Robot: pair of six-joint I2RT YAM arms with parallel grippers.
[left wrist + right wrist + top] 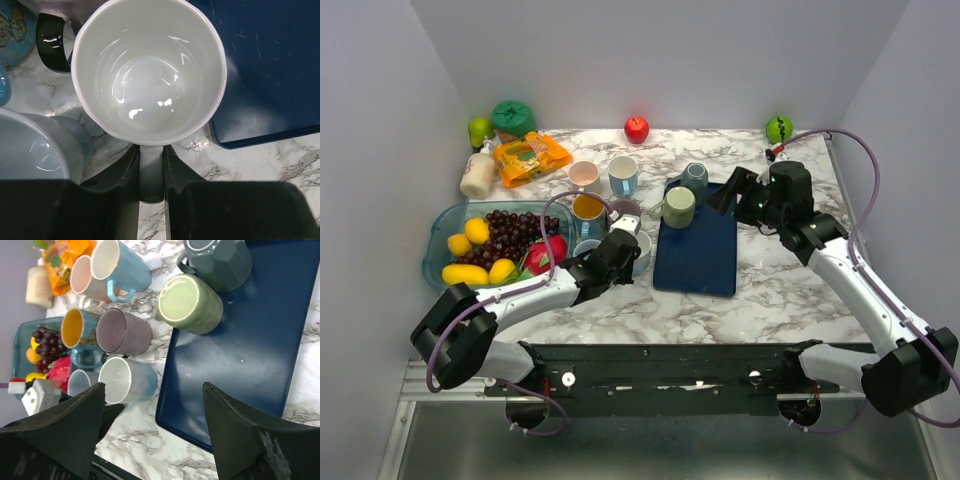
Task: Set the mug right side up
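Observation:
A pale blue mug [149, 75] with a white inside stands upright on the marble, its mouth facing up, just left of the dark blue tray [270, 75]. My left gripper [151, 165] is shut on this mug's handle [151, 175], which sits between the two fingers. From above, the left gripper [620, 247] and the mug [642, 252] are beside the tray's near left corner. My right gripper [154, 387] is open and empty, hovering over the tray [250, 355]. On the tray a green mug [190, 302] rests base up, beside a dark grey mug [220, 260].
Several other mugs [590, 210] cluster left of the tray. A blue basket [438, 228] of fruit stands at the left. A bottle [477, 175], snack bag [530, 157], red apple [636, 129] and green fruit [779, 128] line the back.

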